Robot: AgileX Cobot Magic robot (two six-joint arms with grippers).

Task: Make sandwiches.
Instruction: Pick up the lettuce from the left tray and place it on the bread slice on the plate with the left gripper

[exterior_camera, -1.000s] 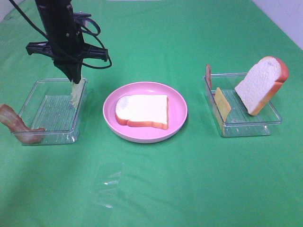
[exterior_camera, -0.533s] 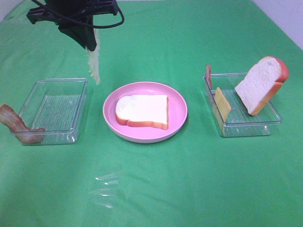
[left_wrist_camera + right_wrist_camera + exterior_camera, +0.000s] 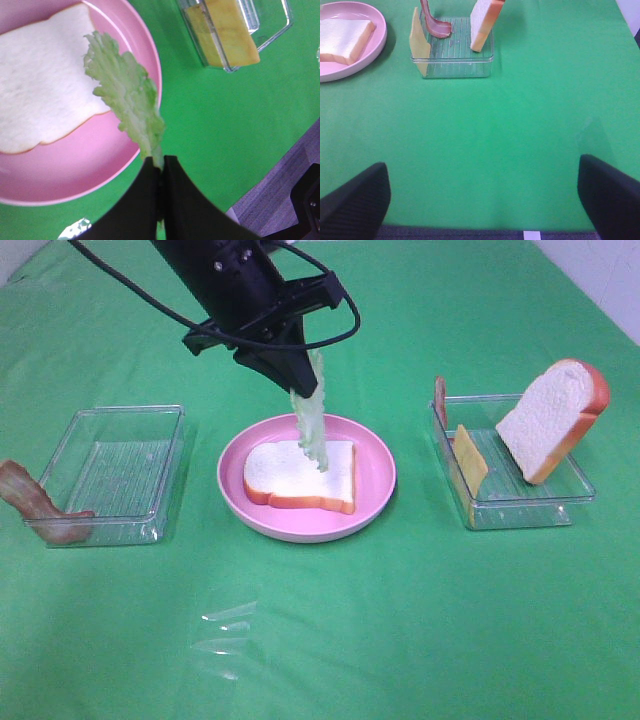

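Left pincer (image 3: 305,390): jaws pressed together on the stem end of the lettuce leaf; fingertips point down, poised above the pink plate.
Lettuce leaf (image 3: 312,428): pale green and frilled; hangs from the left pincer with its free end over the plated bread slice. Whether the tip touches the bread cannot be told.
Right pincer (image 3: 482,197): fingers spread wide with nothing between them; over bare green cloth, well apart from the right tray; seen only in its own wrist view.
Plated bread slice (image 3: 290,480): white with an orange-brown crust; lies flat in the pink plate.
Pink plate (image 3: 378,502): round; at the middle of the counter, between the two trays.
Right tray (image 3: 520,512): clear plastic; right of the plate.
Second bread slice (image 3: 555,420): stands tilted in the right tray, rising well above its rim.
Cheese slice (image 3: 470,460): yellow; on edge against the right tray's wall nearest the plate.
First bacon strip (image 3: 440,395): reddish-brown; upright at the right tray's far corner on the plate side.
Left tray (image 3: 60,455): clear plastic; left of the plate.
Second bacon strip (image 3: 35,502): draped over the left tray's near outer corner, one end outside the tray.
Counter (image 3: 420,640): covered by a green cloth.
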